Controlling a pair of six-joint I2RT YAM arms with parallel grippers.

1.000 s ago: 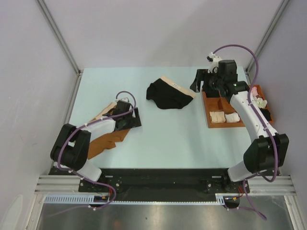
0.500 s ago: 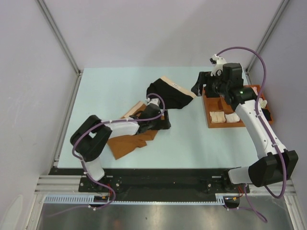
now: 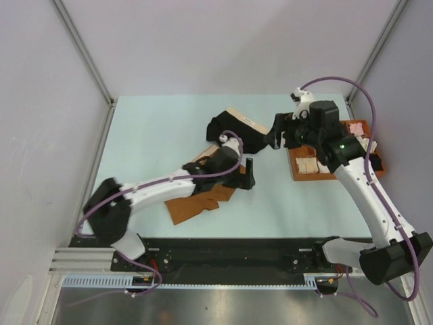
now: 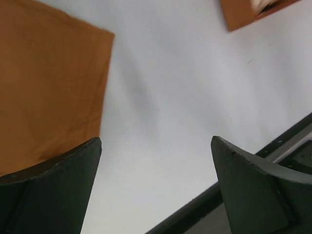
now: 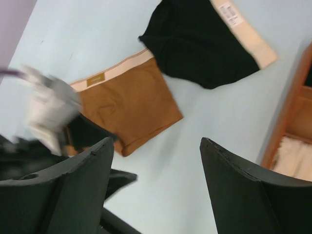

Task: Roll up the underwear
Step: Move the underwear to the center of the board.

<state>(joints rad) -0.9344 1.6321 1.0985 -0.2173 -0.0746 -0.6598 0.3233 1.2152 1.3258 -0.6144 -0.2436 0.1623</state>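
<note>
The left gripper is spread wide with nothing between its fingers. It hangs low over the bare table, just beside the right-hand edge of the rust-brown briefs. Seen from above, the left arm reaches diagonally across that garment and hides its middle. The right gripper is likewise spread and empty. It is held above the table between the black briefs and the left wall of the orange tray.

Neither garment looks rolled. In the right wrist view the rust-brown pair lies flat and smooth, with its beige waistband along the far side. The black pair lies just beyond it, loosely rumpled, its own beige waistband and a white label along the edge nearer the tray. From above their corners come close, but the arm hides whether they touch.

Only these two garments lie out on the table. The tray's near compartments hold pale rolls. A dark shape in its right-hand compartment may be another rolled piece, though it is too small to tell.

As a judgement, at least two rolls are left and neither is begun. The left gripper's position at the rust-brown edge suggests that pair comes first.
</note>
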